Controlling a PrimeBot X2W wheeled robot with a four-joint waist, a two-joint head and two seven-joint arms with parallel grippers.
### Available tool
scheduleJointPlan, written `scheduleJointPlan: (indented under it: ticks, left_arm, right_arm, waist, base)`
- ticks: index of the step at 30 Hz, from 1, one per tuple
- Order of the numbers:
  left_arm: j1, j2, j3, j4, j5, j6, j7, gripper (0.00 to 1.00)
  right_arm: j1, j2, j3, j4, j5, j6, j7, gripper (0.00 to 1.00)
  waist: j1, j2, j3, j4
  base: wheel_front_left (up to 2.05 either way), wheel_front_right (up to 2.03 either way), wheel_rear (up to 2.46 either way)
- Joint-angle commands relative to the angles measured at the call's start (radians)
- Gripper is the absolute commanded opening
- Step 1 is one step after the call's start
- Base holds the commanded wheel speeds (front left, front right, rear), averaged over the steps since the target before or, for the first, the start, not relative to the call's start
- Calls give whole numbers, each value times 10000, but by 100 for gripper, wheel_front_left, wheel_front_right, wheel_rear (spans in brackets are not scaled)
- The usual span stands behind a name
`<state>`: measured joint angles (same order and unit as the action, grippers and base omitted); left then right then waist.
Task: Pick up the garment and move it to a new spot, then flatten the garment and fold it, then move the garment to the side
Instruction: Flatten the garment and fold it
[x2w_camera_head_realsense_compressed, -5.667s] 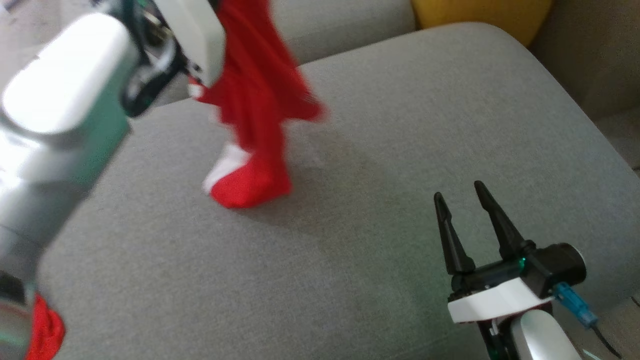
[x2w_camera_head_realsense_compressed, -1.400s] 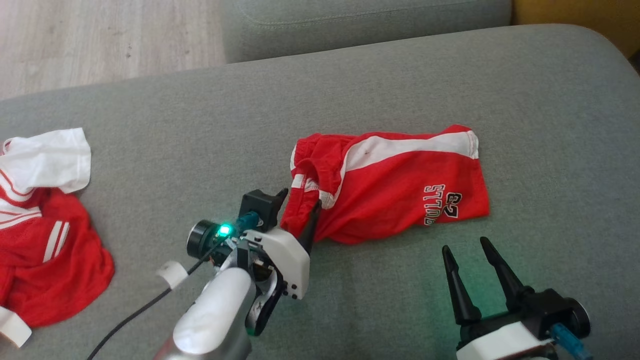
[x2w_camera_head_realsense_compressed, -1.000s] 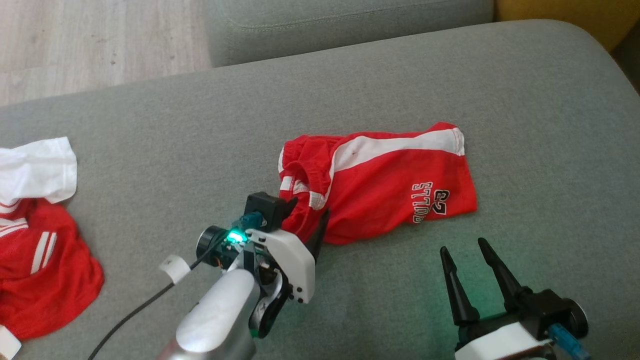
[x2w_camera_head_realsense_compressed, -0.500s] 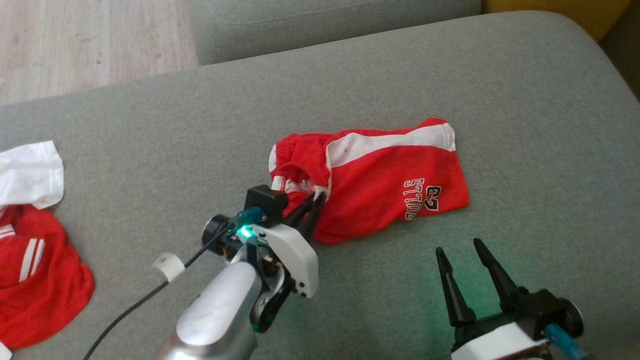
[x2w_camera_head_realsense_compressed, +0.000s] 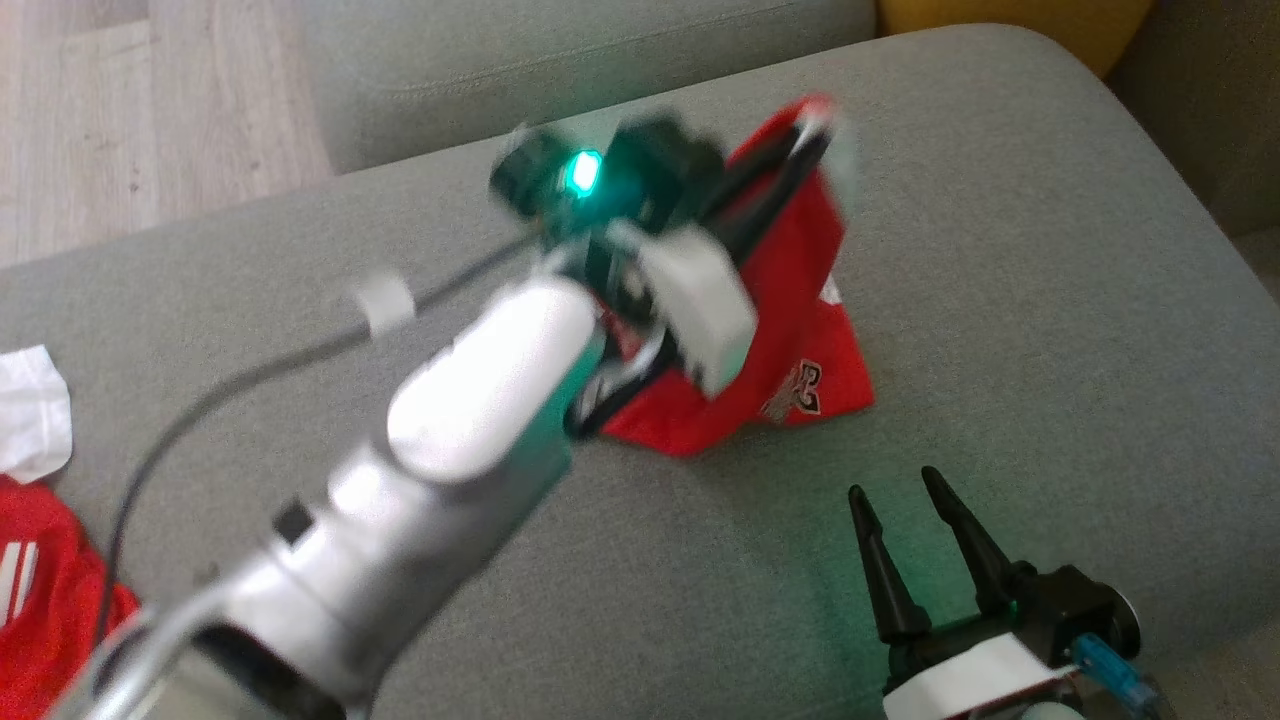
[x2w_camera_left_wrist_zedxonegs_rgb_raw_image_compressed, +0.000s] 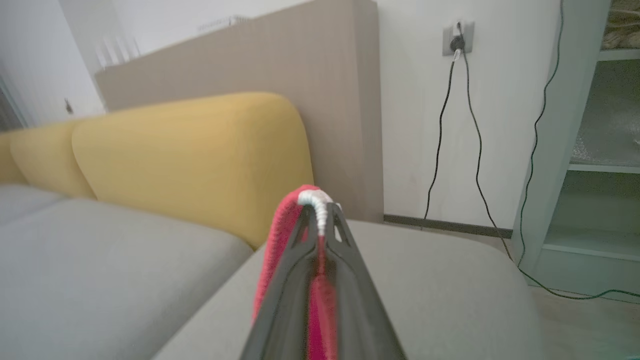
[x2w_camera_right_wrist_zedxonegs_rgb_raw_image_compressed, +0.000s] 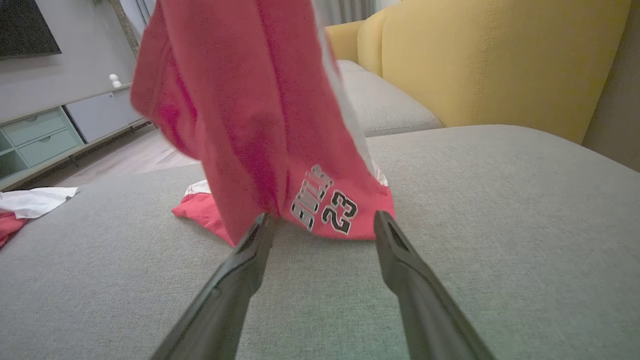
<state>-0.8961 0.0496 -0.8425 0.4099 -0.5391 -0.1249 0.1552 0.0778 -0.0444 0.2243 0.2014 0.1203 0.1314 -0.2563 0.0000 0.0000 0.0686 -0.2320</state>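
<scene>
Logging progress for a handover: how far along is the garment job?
Done: left gripper clamped on the red shorts at a white-trimmed edge. In hand: the lift, top raised, printed hem resting on the grey cushion. Remaining: flattening, folding, moving aside; right gripper open, idle.

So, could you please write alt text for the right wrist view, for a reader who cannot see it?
Hanging from above the frame, red shorts printed with the number 23 rest their lower hem on a grey sofa cushion. The right gripper points at them from the foreground, its two dark fingers open; a yellow backrest stands behind.
</scene>
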Motion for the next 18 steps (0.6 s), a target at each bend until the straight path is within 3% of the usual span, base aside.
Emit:
scheduleJointPlan:
  ticks: [1,8,13,18]
  left_arm:
    - [-915,92,192,-219,-98,-54,-157,0]
    - [-1800,402,183,61,-1228,-56,-744,0]
    - [-122,1297,-44,-81,-1764,-20,-666,0]
    - [2216,2427,-137,-466,-2103,465,-818,0]
  right_arm:
    - [-341,-58,282,-270,98,-7,-55,100]
    - [-195,-58,154,-334,163,-7,-55,100]
    - [-14,-58,-167,-602,72,-7,-55,100]
    - [86,-58,-668,-766,598,-7,-55,100]
  waist:
    - [0,0,-94,-78]
    - [0,0,-408,133]
    - [0,0,-503,676]
    - [0,0,-339,1357]
  base:
    - [0,0,0]
    - [0,0,0]
    - [0,0,0]
    - [0,0,0]
